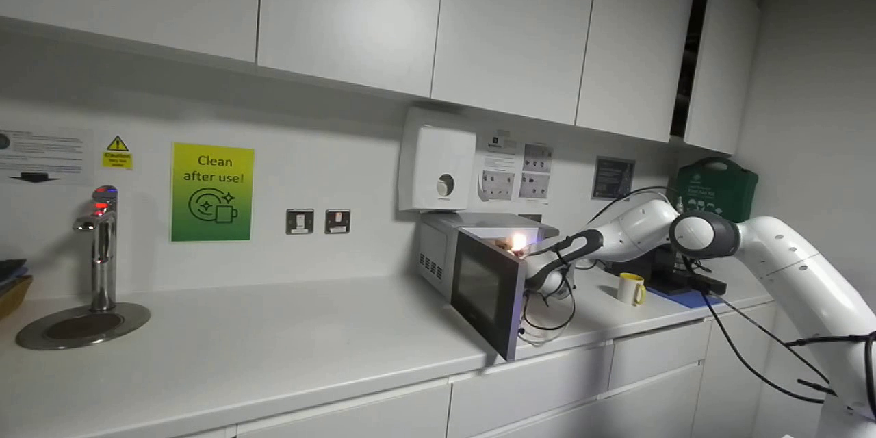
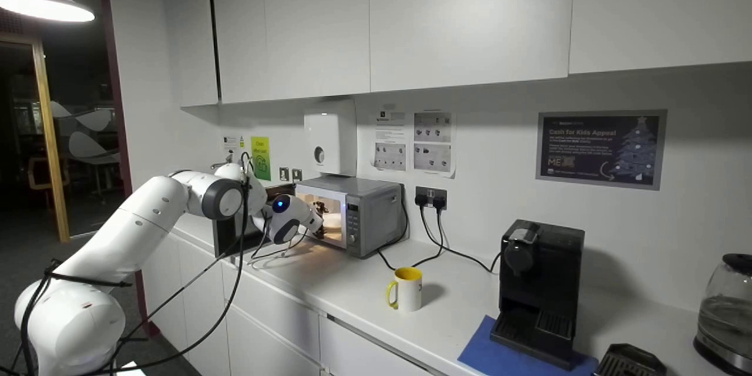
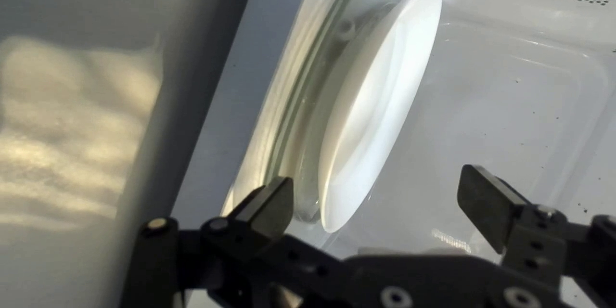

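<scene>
In the wrist view the dish (image 3: pixel 380 106) sits inside the microwave (image 3: pixel 495 120) on the glass turntable (image 3: pixel 298 113), slanting from one o'clock down to seven. The jaws stand well spread, one at the dish's eight o'clock and one at four, seemingly clear of it. The dish looks stiff and smooth, perhaps glazed ceramic: probably modest in weight, slick to the grip, apt to slide over the glass or chip if knocked. The best hold is likely its near rim, towards seven o'clock, one jaw inside the wall and one outside, with a deep, steady bite so the far side does not droop.

In an exterior view the door (image 1: pixel 482 294) hangs open at the microwave's five o'clock and hides the jaws; the arm (image 1: pixel 640 226) extends from three o'clock.

In an exterior view the dish (image 2: pixel 333 222) shows pale in the lit microwave, the jaws at about its nine o'clock, their spread too small to judge. A mug (image 2: pixel 409 291) stands on the counter (image 2: pixel 346 282) at the microwave's five o'clock.
</scene>
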`<state>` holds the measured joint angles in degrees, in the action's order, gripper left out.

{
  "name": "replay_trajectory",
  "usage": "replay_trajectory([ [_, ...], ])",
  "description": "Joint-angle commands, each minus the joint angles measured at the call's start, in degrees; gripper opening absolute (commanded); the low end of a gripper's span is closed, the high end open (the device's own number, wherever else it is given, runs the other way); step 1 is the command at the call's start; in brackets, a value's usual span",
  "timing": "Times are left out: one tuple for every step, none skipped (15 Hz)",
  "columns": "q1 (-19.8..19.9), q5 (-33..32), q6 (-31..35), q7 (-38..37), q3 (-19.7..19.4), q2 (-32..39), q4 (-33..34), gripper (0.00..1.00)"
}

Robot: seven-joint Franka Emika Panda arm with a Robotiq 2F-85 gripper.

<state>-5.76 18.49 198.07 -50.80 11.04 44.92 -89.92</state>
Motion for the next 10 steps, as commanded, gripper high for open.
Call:
replay_trajectory([
  [0.97,2.0,-0.05,2.37,1.29,0.5,1.19,1.0],
  [0.9,2.06,-0.06,2.43,1.14,0.64,1.46,1.0],
  [0.94,2.01,-0.05,2.5,1.11,0.8,1.72,1.0],
  [0.88,1.96,-0.06,2.59,0.96,0.99,2.07,1.0],
  [0.92,1.93,-0.06,2.62,0.96,1.08,2.23,0.97],
  [0.94,1.91,-0.06,2.67,0.9,1.22,2.44,0.73],
  [1.01,1.86,-0.06,2.69,0.89,1.37,2.64,0.72],
  [1.15,1.78,-0.05,2.71,0.96,1.48,2.74,0.7],
  [1.19,1.85,-0.06,2.69,0.9,1.56,2.78,0.6],
  [1.34,1.8,-0.05,2.68,0.99,1.58,2.81,0.53],
])
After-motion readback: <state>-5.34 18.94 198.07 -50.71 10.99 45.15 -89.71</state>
